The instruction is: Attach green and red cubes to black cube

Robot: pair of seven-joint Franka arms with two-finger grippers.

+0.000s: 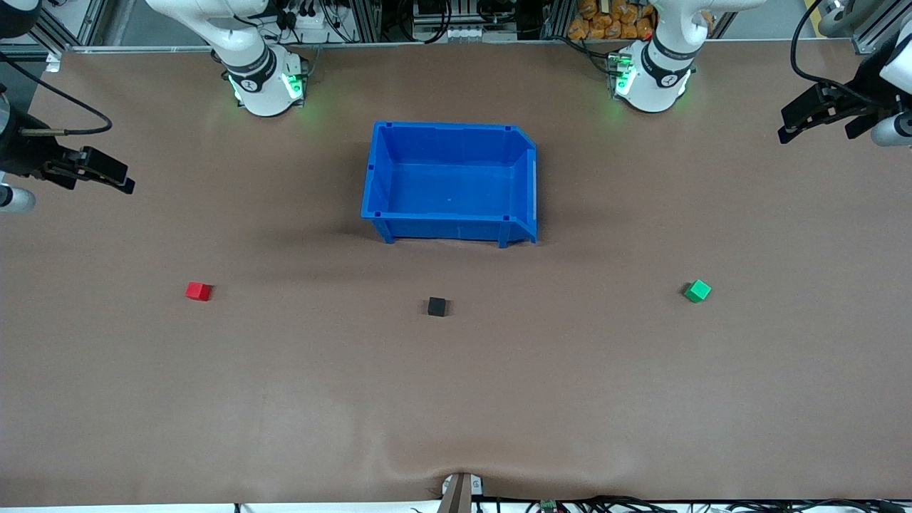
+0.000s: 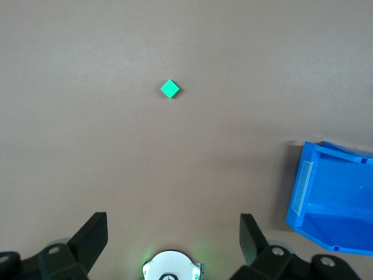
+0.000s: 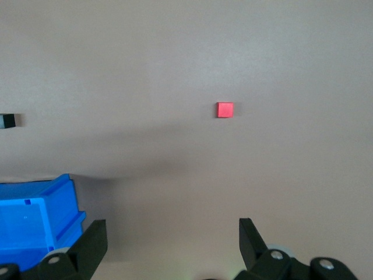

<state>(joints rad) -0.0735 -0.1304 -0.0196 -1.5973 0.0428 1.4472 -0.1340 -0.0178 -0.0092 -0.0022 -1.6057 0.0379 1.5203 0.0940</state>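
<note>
The three small cubes are sitting well apart in a loose row on the brown table (image 1: pixel 456 399), all nearer the front camera than the blue bin (image 1: pixel 450 183). The black cube (image 1: pixel 437 306) is resting in the middle of the row, a little way in front of the bin's near wall, with bare tabletop on every side of it. The red cube (image 1: pixel 198 291) is lying toward the right arm's end of the table, and the green cube (image 1: pixel 697 291), turned corner-on, is lying toward the left arm's end; neither is touching anything. The bin is standing open-topped between the two arm bases, its angled cut-away wall facing the left arm's end. The right gripper (image 1: pixel 107 174) is hovering over the table edge at its own end, fingers (image 3: pixel 90 245) spread wide and holding nothing. The left gripper (image 1: pixel 812 117) is waiting likewise over its end, fingers (image 2: pixel 93 236) spread and holding nothing.
</note>
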